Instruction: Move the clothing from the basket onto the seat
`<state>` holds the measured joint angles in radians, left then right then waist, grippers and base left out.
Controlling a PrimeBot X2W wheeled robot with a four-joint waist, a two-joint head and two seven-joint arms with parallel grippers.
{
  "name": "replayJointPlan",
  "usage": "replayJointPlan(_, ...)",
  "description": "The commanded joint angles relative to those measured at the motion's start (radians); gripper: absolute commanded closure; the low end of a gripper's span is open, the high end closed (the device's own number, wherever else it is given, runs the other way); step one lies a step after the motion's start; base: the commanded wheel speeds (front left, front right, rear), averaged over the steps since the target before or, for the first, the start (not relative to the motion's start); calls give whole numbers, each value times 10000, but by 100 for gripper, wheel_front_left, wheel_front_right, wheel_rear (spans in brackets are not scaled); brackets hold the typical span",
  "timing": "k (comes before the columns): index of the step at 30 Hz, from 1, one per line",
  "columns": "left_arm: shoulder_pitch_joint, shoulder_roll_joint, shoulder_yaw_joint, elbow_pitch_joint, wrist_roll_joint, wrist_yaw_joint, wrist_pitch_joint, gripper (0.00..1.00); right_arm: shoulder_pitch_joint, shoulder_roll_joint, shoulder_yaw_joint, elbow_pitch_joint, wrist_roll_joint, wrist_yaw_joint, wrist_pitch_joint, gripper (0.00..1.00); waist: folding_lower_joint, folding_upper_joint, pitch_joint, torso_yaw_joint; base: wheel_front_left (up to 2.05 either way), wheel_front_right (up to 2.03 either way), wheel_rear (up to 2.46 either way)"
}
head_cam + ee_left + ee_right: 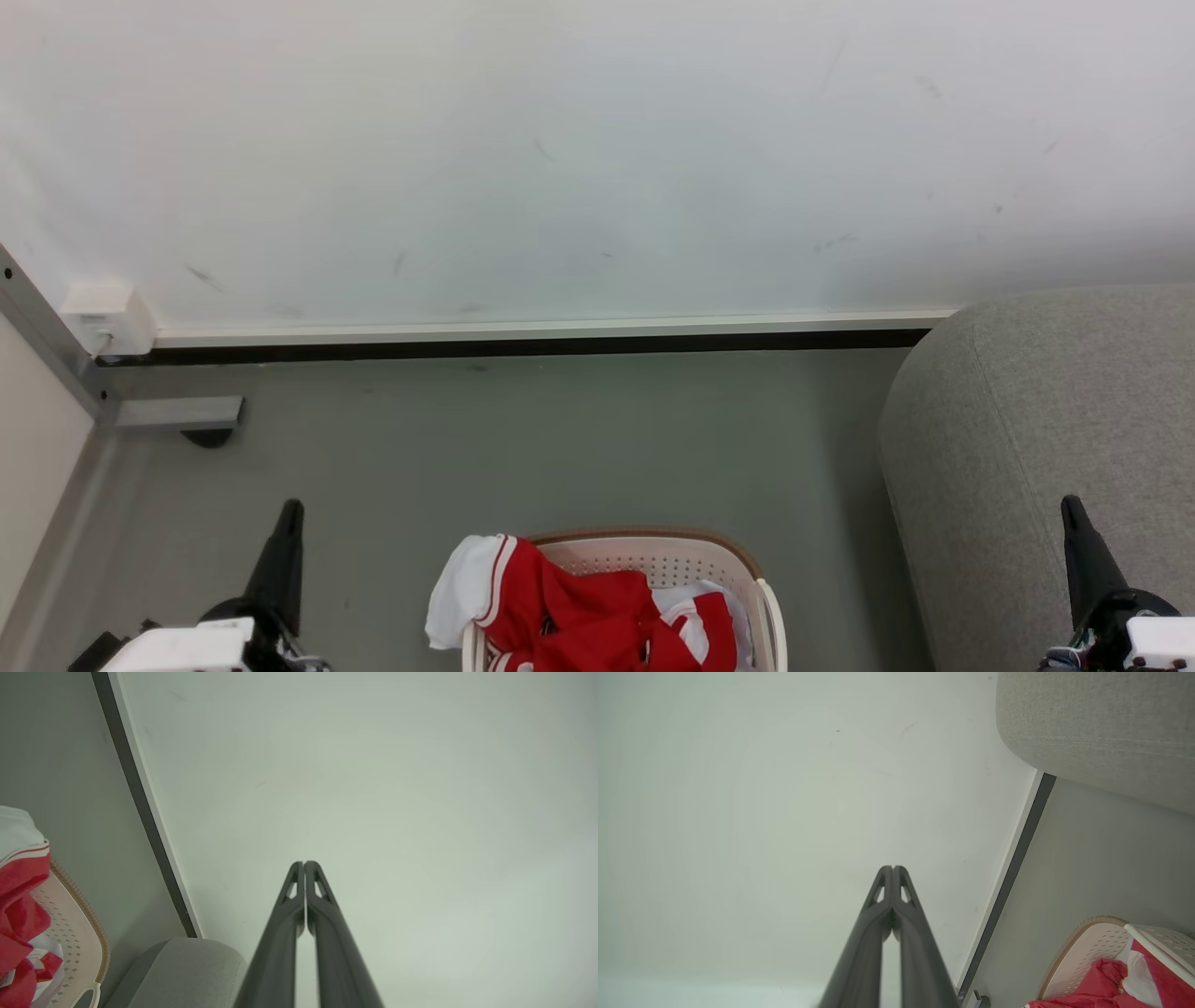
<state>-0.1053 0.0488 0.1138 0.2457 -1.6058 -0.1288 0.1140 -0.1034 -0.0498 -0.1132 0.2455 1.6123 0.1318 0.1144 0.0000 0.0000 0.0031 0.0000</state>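
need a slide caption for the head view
Red-and-white fabric clothing heaped in the oval cream perforated plastic basket, grey fabric sofa to its right.

One basket (752, 571), one clothing (583, 611) heap, one seat (1046, 439), two tools: left tool (291, 511), right tool (1071, 506)

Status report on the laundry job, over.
Left hand shut, empty. Right hand shut, empty. Clothing in basket, white sleeve draped over rim. Seat right of basket.
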Motion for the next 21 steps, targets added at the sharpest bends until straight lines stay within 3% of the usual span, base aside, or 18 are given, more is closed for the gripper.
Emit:
replayJointPlan(1, 0, 0, 1, 1, 1, -2, -2, 0, 0, 0, 2, 2, -1, 0, -2, 0, 0, 0, 0, 0, 0, 0, 0)
replayJointPlan(11, 185, -28, -263, 61, 215, 28, -385, 0, 154, 18, 322, 103, -430, -1, -386, 0, 0, 0, -2, 13, 0, 0, 0)
replayJointPlan(21, 255, -19, -478, -95, 1487, 151, -854, 0, 203, 8, 639, -163, -2710, -3, -857, 0, 0, 0, -7, 49, 0, 0, 0)
